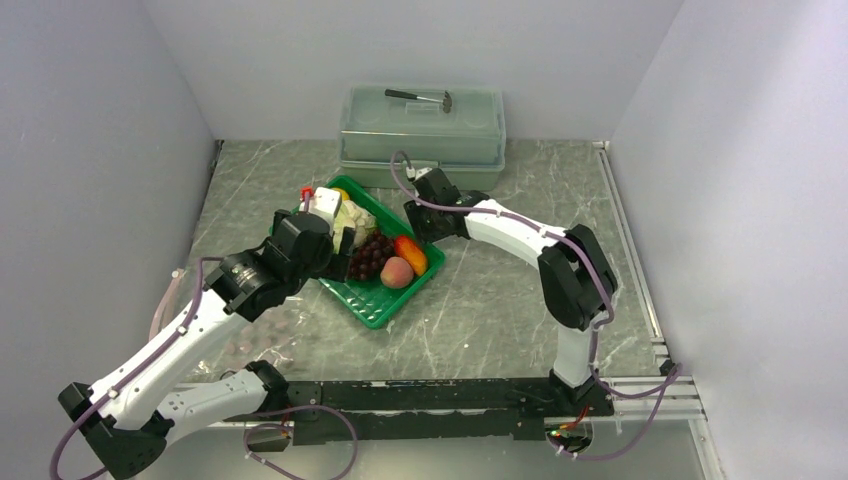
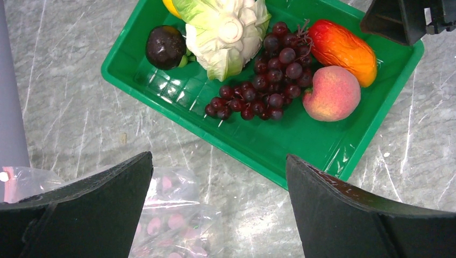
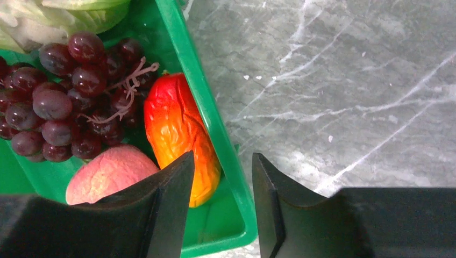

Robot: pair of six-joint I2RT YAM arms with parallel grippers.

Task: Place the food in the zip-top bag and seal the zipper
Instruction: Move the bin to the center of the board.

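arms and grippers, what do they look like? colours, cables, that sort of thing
The left arm and right arm both have white link shells with black joint housings and black bases. A thin purple cable runs along each arm. The left gripper and right gripper have matte black, wedge-shaped fingers.

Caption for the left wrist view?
Open left gripper near green tray of grapes, peach, cabbage; zip-top bag at lower left.

Light fell bright and even from overhead, leaving only faint soft shadows on the grey marbled worktop point(image 1: 500, 310). Small white glints sat on the dark red grape bunch point(image 2: 269, 80) and the ribbed wall of the green plastic tray point(image 2: 177, 88). Wrist views were sharp; the overhead view looked softer
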